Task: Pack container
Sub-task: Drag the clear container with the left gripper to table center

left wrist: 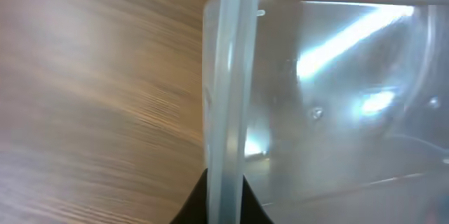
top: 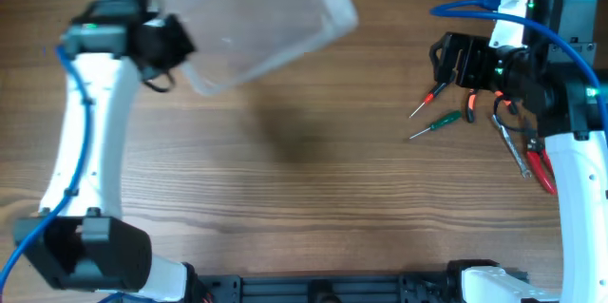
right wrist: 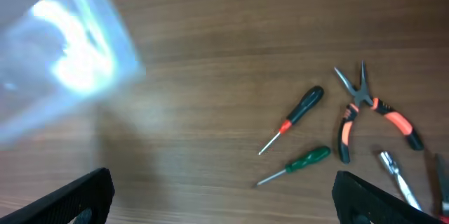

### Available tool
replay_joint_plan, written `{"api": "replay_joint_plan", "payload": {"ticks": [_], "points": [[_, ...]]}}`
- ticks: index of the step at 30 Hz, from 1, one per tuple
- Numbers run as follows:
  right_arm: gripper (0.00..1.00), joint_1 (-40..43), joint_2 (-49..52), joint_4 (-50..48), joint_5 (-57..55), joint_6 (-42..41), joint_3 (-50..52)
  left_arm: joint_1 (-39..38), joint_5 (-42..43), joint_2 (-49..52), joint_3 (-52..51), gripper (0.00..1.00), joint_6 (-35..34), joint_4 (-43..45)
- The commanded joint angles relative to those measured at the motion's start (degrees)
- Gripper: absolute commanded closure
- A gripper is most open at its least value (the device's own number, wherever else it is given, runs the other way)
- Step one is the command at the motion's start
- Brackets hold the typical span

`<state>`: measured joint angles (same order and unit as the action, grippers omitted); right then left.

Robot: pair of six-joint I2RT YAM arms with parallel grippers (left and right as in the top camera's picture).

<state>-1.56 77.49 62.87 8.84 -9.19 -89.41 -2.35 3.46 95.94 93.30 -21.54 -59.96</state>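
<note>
1. Two arms are on two different jobs. The left gripper [top: 169, 42] is clamped on the rim of the container [top: 256, 23], and the left wrist view shows the clear tub's edge pinched between its fingers.
2. The container is at the far side of the table [top: 285, 208], left of centre, skewed at an angle and blurred. From the shadow beneath it I'd say it is lifted or tipped off the wood, though I cannot be sure. Nothing shows inside it.
3. The right gripper [right wrist: 221, 178] is spread wide and empty, hovering over the tools on the right side.
4. Five tools lie on the wood, well apart from the tub. They are a red-and-black screwdriver [right wrist: 298, 115], a green screwdriver [right wrist: 300, 162] just beside it, orange-handled pliers [right wrist: 368, 112], a silver wrench, and red-handled pliers [top: 541, 168] nearest the right arm.
5. I judge the step in hand to be positioning the container; packing proper has not begun.
6. The next move calls for the tub to be set flat, open side up, within the right arm's reach. After that the right gripper should come down over one screwdriver's handle, jaws across its length, and close narrow enough to hold so slim a thing.
</note>
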Motion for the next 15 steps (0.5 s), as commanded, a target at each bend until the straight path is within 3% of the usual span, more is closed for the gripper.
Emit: {"api": "replay_joint_plan", "payload": {"ticks": [1,5,15], "points": [[0.0,0.13,-0.13,1.16,-1.6,-1.36,-0.9,-8.44,-1.44,1.88,0.79,0.96,8.33,0.55],[0.0,0.13,-0.13,1.7,-1.6,-1.33,-0.9,-11.82,-3.52,6.08,0.79,0.96,9.62,2.36],[0.0,0.13,-0.13,3.85,-1.57,-0.85,-0.9,-9.94,-3.52,17.86,0.79,0.96,9.57,2.64]]}}
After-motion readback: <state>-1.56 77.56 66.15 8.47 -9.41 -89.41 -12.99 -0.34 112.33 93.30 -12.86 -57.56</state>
